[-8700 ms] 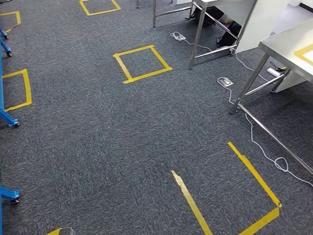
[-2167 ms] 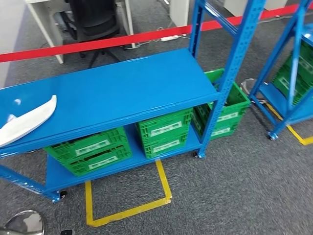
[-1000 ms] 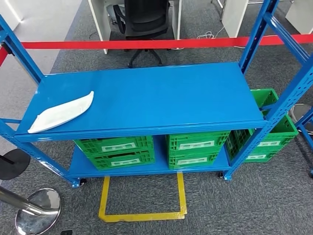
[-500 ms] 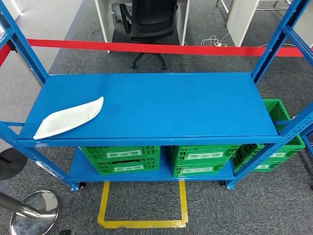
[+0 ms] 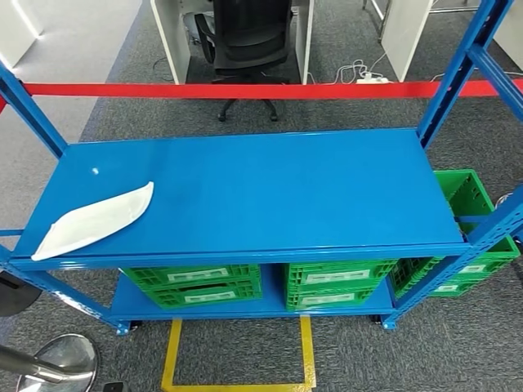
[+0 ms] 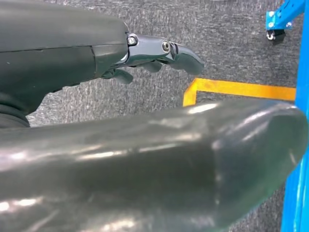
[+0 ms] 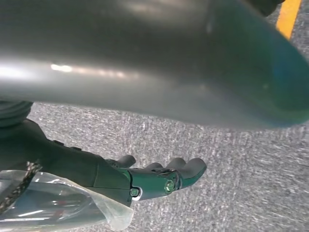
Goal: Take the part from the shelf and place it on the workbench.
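The robot has walked and turned, so the whole view has shifted: the blue shelf (image 5: pixel 247 188) now sits square in front. The white part (image 5: pixel 92 220) lies on its top board, far from the fingers, not picked yet. The left hand (image 6: pixel 153 53) and right hand (image 7: pixel 156 179) hang over the floor, fingers loosely spread, holding nothing (thumbs blur big). The tabletop is out of sight.
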